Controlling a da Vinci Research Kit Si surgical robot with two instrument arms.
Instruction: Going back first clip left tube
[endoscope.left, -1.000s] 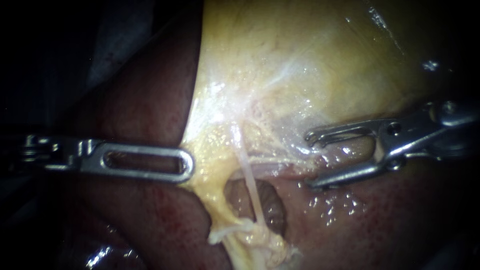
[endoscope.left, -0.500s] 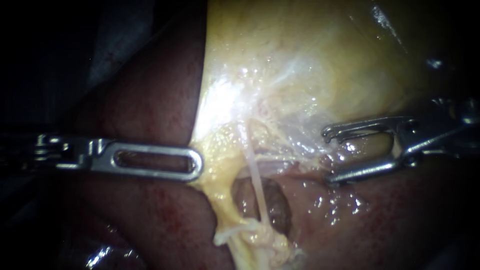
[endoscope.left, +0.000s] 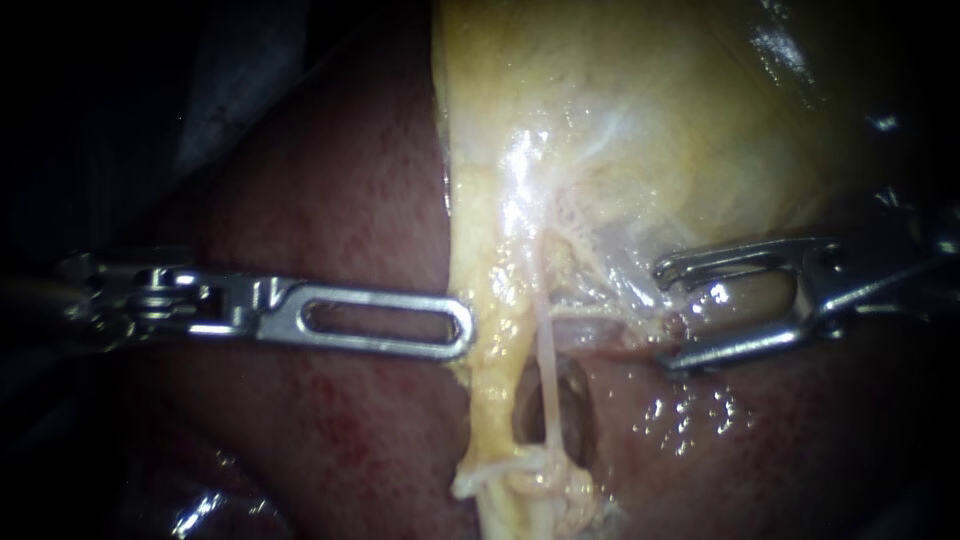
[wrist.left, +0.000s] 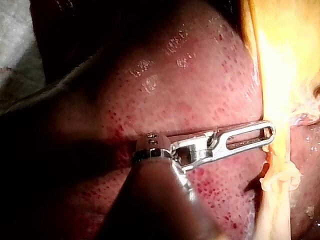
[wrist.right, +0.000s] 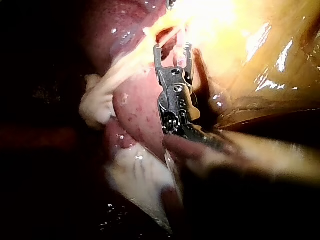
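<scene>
Nearest the scope: liver (endoscope.left: 330, 430), dark red, wet, speckled, filling the lower foreground. Low centre on it, knotted clump of yellow tissue (endoscope.left: 525, 482). Rising from the clump: yellow band (endoscope.left: 488, 385) on the L, pale tube (endoscope.left: 548, 360) just beside it on the R, thin, taut, near upright. Dark hollow (endoscope.left: 570, 415) behind the two. Upper end of the tube lost in whitish film under the gallbladder.

Mid-depth, L side: left instrument (endoscope.left: 460, 333), lying level across the liver, slotted jaw seen flat-on. Jaws closed together, edge of yellow band nipped at the tip. Same in L wrist view, tip right at the band's edge. Apart from the pale tube, w/ the band in between.

Mid-depth, R side: right instrument (endoscope.left: 665, 315), coming in level from the R edge. Jaws apart, wide gap, hooked tips pointing toward the tube, nothing clamped. Tips near the pale tube but clear of it. Short pinkish strand (endoscope.left: 600, 325) running sideways from the pale tube toward that gap. In R wrist view, a pink bit visible betw. the two tips, contact not clear.

Farther back: gallbladder (endoscope.left: 650, 130), yellow-tan, glossy, spreading up & R above both instruments. Farthest, upper L: dark, w/ a greyish strip (endoscope.left: 235, 90), too dim to ID.
</scene>
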